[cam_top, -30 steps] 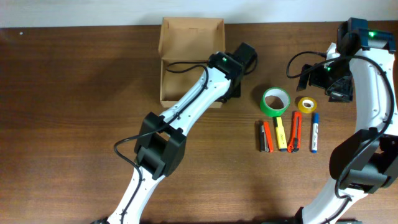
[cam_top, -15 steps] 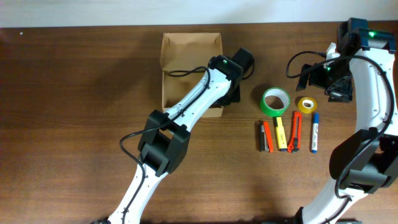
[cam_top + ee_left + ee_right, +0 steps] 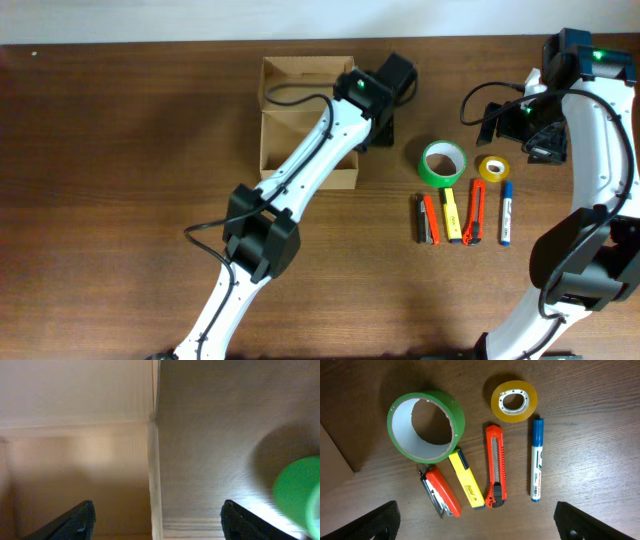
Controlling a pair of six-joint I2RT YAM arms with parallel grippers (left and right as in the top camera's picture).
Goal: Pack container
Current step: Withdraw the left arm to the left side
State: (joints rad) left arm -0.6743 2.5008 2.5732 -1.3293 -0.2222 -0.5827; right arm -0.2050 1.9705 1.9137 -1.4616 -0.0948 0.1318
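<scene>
Cardboard container (image 3: 305, 135) at the far middle of the wooden table (image 3: 120, 220), flap lid open, visible part of the inside bare. Lying a little nearer the robot than a second ago, flap showing shorter from overhead. Left gripper (image 3: 157, 520) now by the box's far right corner, up from the right wall; pinched tight a second ago, fingers now spread wide either side of the wall's edge, gripping nothing. Reads as a finished nudge or flap adjustment followed by a let-go, so box likely set and ready for loading. Right gripper (image 3: 480, 522) spread wide and empty, hovering over the supplies, unmoved. Still out on the table to the box's right: green tape roll (image 3: 426, 426), yellow tape roll (image 3: 514, 401), orange box cutter (image 3: 495, 467), blue marker (image 3: 536, 460), yellow highlighter (image 3: 466, 480), orange stapler (image 3: 440, 495). Packing proper not yet begun; first pick probably the green roll, nearest the box.
</scene>
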